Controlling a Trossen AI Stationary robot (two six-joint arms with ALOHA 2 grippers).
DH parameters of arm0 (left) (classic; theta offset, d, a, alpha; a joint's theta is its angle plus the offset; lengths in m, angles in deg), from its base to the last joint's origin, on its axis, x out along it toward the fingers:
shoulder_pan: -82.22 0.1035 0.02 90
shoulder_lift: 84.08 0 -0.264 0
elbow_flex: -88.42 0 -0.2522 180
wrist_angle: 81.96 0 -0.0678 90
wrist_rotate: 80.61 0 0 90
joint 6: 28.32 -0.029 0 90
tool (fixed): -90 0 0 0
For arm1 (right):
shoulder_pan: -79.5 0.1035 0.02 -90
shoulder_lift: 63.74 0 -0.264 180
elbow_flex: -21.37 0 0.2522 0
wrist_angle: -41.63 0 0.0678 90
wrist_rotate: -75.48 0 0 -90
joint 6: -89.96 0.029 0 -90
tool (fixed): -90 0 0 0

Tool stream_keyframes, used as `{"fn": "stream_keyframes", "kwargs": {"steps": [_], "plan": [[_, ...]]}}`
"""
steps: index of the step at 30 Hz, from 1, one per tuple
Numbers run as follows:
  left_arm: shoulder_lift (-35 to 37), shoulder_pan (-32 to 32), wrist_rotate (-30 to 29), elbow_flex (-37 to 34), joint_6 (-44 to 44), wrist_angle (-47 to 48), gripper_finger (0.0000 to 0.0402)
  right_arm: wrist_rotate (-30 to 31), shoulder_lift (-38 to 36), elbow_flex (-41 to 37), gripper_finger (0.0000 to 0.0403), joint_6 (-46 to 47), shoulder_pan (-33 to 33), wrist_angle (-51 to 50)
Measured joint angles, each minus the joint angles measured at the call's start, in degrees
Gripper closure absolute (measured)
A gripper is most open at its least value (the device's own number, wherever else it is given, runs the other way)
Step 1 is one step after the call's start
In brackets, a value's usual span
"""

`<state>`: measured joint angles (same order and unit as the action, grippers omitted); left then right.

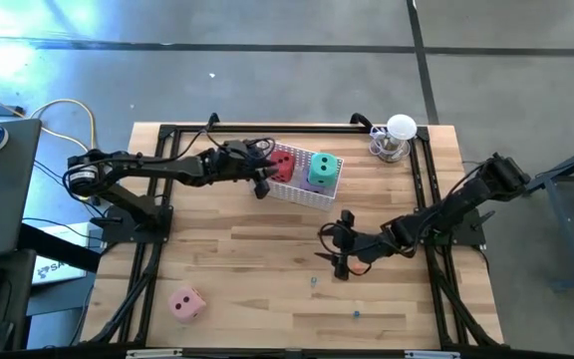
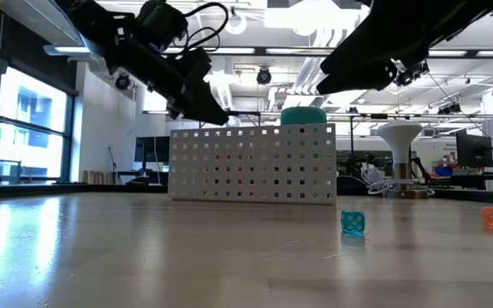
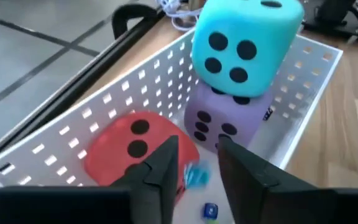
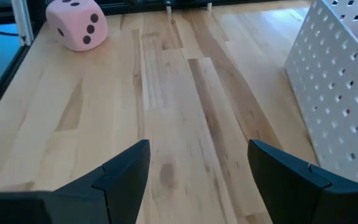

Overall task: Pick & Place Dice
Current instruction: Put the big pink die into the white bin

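While the left gripper (image 3: 194,168) is held slightly parted and empty above the white basket (image 3: 104,106), the right gripper (image 4: 197,165) is held partly open, empty.

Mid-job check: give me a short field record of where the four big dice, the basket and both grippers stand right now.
basket: white perforated basket, far middle of the table
green die: in the basket, stacked on the purple die
red die: in the basket, beside the purple one
pink die: alone on the table, near left corner, outside the basket
small dice: a few tiny ones in the basket and on the table
left gripper: over the basket above the red die, slightly open, holding nothing
right gripper: open, empty, over bare table
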<state>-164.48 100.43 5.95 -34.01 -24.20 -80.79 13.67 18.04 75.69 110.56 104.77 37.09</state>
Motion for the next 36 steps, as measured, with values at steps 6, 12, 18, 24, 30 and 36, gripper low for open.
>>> {"fn": "stream_keyframes", "kwargs": {"steps": [6,12,18,24,30,36], "plan": [[0.02,-2.76,-1.76,-0.02,0.23,0.13,0.0249,0.17,0.07,0.0,0.014,2.62,1.48,0.0],[0.44,-6.93,-8.94,-0.02,-0.7,0.24,0.0227,0.16,0.09,0.0,0.014,4.76,3.8,0.0],[4.92,-12.23,-8.9,-0.11,0.62,2.09,0.0224,0.16,0.09,0.0,0.014,4.76,5.98,-0.01],[12.73,-19.46,-11.72,-0.11,-2.39,3.27,0.0224,0.38,0.09,0.0,0.014,3.54,6.22,0.01],[17.08,-26.89,-14.25,-0.11,0.14,4.68,0.0224,0.38,0.09,0.0,0.014,3.69,5.73,0.02],[18.49,-33.39,-14.42,-0.11,5.5,4.78,0.0224,0.38,0.09,0.0,0.014,3.78,5.71,0.09]]}}
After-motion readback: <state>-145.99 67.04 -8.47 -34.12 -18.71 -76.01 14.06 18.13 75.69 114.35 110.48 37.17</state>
